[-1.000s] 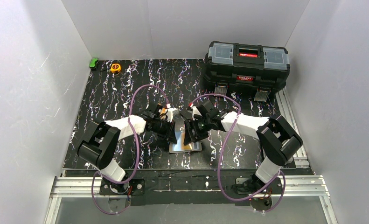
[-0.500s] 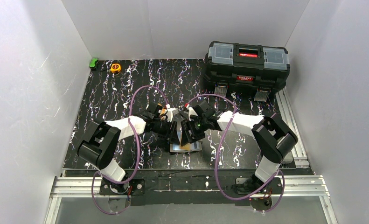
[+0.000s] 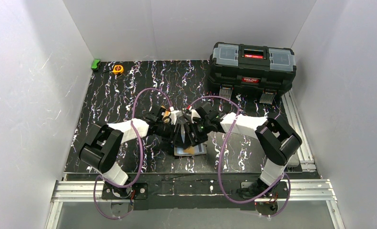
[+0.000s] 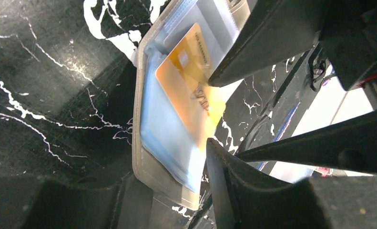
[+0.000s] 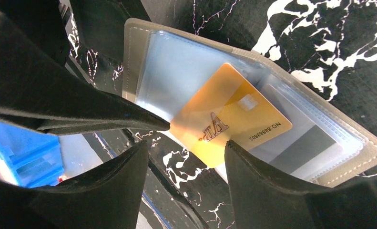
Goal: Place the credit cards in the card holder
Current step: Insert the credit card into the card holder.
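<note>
Black marbled tabletop (image 3: 129,95) with a black toolbox (image 3: 252,67) at its far right corner. Well left of the toolbox, on the same far edge, lie a yellow tape measure (image 3: 118,69) and a small green object (image 3: 96,64). Nearer than the toolbox and slightly left of it, the card holder (image 3: 200,149) lies open.

The card holder (image 5: 130,62) is lying open and flat on the table (image 5: 362,102), its taupe stitched border framing pale clear pockets. An orange credit card (image 5: 229,117) is resting diagonally across the pockets, with its chip and printed number facing up and one corner overhanging the holder's edge. A pale credit card (image 5: 296,143) with a grey stripe is sitting inside a pocket beside it.
</note>
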Robot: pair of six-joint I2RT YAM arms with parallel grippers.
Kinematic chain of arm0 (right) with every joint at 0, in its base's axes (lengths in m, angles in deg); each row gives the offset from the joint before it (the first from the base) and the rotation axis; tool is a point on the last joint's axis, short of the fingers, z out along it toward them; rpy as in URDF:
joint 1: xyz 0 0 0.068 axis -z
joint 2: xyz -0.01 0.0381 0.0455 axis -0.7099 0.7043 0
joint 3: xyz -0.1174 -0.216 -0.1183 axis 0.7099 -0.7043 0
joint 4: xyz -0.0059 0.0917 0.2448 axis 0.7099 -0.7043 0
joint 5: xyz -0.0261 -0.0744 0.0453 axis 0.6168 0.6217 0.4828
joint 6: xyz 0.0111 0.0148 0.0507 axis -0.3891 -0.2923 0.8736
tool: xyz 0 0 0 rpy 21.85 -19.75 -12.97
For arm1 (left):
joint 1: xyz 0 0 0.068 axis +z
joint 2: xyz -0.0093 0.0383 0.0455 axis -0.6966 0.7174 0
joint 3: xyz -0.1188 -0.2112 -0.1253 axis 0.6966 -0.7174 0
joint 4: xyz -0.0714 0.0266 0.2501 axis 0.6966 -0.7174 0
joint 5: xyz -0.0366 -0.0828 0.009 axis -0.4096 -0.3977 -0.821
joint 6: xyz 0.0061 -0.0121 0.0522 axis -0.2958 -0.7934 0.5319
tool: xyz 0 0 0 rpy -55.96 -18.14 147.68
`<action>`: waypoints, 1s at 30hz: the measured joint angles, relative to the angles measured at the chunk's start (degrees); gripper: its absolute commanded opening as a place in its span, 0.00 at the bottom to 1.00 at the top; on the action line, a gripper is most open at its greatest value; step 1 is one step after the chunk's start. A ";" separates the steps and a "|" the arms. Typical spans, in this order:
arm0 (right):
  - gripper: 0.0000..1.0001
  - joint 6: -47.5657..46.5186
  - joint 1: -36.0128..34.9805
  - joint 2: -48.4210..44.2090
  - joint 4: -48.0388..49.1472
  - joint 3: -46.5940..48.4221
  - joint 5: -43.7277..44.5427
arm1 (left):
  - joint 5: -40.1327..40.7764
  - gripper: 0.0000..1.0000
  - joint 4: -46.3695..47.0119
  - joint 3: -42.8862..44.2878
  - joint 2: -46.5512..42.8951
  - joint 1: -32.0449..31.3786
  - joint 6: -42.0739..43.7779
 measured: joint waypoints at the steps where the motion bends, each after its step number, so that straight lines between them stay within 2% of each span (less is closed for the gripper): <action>1: 0.67 -0.02 0.33 -0.13 -0.07 -0.02 0.00 | 0.02 0.45 -0.31 0.00 0.00 0.13 0.02; 2: 0.67 -0.02 0.42 -0.39 -0.17 -0.04 -0.02 | 0.11 0.49 -0.76 0.00 0.00 0.35 0.02; 4: 0.67 -0.17 0.96 -1.64 -0.28 -0.35 -0.09 | 0.33 0.51 -1.40 0.00 0.00 0.61 0.07; 10: 0.66 -0.24 2.78 -5.99 -0.02 -1.22 -1.14 | 0.31 0.52 -2.45 -0.04 -0.02 1.99 -0.52; 16: 0.66 -0.26 3.08 -6.23 -0.42 -2.43 -1.36 | 0.33 0.49 -4.70 -0.04 -0.42 3.98 -0.22; 20: 0.66 -0.24 3.08 -5.60 -0.37 -2.67 -1.38 | 0.72 0.43 -6.75 0.00 -0.83 5.14 0.20; 25: 0.66 -0.24 3.08 -4.17 -0.37 -2.73 -1.33 | 1.75 0.24 -7.69 0.00 -0.92 5.38 0.44; 30: 0.66 -0.24 3.08 -2.45 -0.37 -2.73 -1.05 | 2.49 0.23 -7.89 0.00 -0.92 5.38 0.48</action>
